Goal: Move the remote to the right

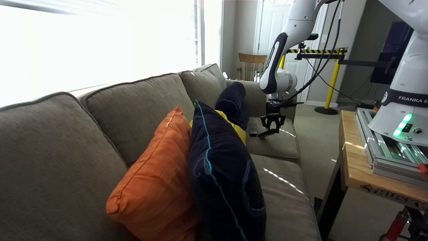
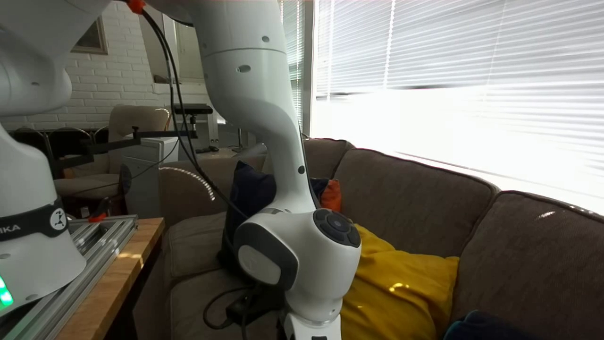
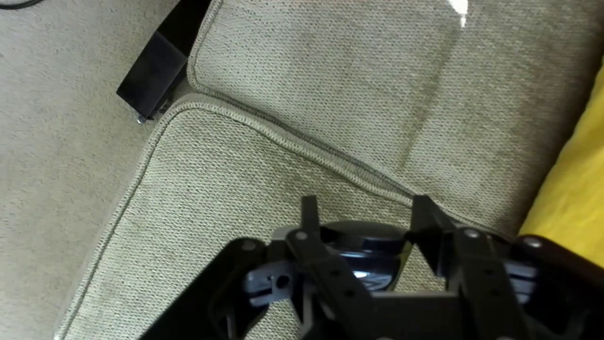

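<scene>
The pincer (image 3: 366,212) is clamped on the remote (image 3: 373,262), with its fingers (image 3: 309,212) pressing in from either side. Fair warning: it's mostly end-on in the wrist view and tiny elsewhere, so I'm only calling it a remote because of the slim black shape. In an exterior view it sticks out slantwise right under the pincer, over the far part of the couch (image 1: 133,110) seat. Can't tell if it's touching the fabric.

There's also another remote (image 1: 253,129), greyish with buttons, lying on the seat just left of the pincer in that picture. Further left and up from the pincer, against the backrest, is the far navy pillow (image 1: 230,100). Closer to the camera than the pincer, and well apart from it, the near navy pillow (image 1: 224,174) leans against the orange pillow (image 1: 153,180). The table (image 1: 356,157) with the arm's base is well off to the right of the pincer, and a wooden chair (image 1: 252,62) is way behind it.

Wrist view: a cushion seam runs diagonally just past the fingertips, the yellow pillow (image 3: 571,198) is off to the right of the pincer, and the carpet (image 3: 47,189) is out to the left.
</scene>
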Controlling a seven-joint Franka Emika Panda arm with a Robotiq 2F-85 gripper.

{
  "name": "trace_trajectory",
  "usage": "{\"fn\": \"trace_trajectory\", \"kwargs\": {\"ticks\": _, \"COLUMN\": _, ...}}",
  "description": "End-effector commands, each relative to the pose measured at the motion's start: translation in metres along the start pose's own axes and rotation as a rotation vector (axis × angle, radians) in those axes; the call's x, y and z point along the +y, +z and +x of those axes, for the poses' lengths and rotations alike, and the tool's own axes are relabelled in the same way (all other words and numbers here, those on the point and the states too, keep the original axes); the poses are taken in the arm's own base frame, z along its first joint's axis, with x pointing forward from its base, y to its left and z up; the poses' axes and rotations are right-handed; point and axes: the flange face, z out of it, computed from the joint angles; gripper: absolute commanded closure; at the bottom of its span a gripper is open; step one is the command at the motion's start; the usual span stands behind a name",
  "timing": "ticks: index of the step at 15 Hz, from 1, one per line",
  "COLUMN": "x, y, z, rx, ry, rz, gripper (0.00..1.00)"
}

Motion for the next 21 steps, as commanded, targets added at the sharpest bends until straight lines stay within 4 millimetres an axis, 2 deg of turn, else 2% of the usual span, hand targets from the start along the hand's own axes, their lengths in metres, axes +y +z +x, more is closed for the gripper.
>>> {"fn": "trace_trajectory", "kwargs": {"ticks": 1, "x": 0.001, "y": -0.006, "z": -0.002, "rx": -0.094, "ry": -0.009, "rz": -0.002, "gripper": 0.73}}
{"fn": "trace_trajectory", "kwargs": {"ticks": 6, "x": 0.007, "y": -0.032, "z": -0.011, "rx": -0.394, "ry": -0.068, "rz": -0.006, "gripper": 0.73}}
{"fn": "trace_trajectory", "kwargs": {"ticks": 8, "x": 0.007, "y": -0.038, "z": -0.004, "rx": -0.511, "ry": -0.061, "rz": 0.010, "gripper": 0.73}}
{"fn": "trace_trajectory", "kwargs": {"ticks": 11, "x": 0.007, "y": -0.039, "z": 0.021, "rx": -0.653, "ry": -0.004, "rz": 0.057, "gripper": 0.73}}
{"fn": "trace_trajectory", "kwargs": {"ticks": 15, "x": 0.018, "y": -0.018, "z": 0.062, "rx": -0.737, "ry": 0.078, "rz": 0.089, "gripper": 0.73}}
{"fn": "trace_trajectory", "kwargs": {"ticks": 17, "x": 0.022, "y": -0.010, "z": 0.073, "rx": -0.810, "ry": 0.097, "rz": 0.091, "gripper": 0.73}}
{"fn": "trace_trajectory", "kwargs": {"ticks": 21, "x": 0.019, "y": 0.002, "z": 0.098, "rx": -0.821, "ry": 0.126, "rz": 0.114, "gripper": 0.73}}
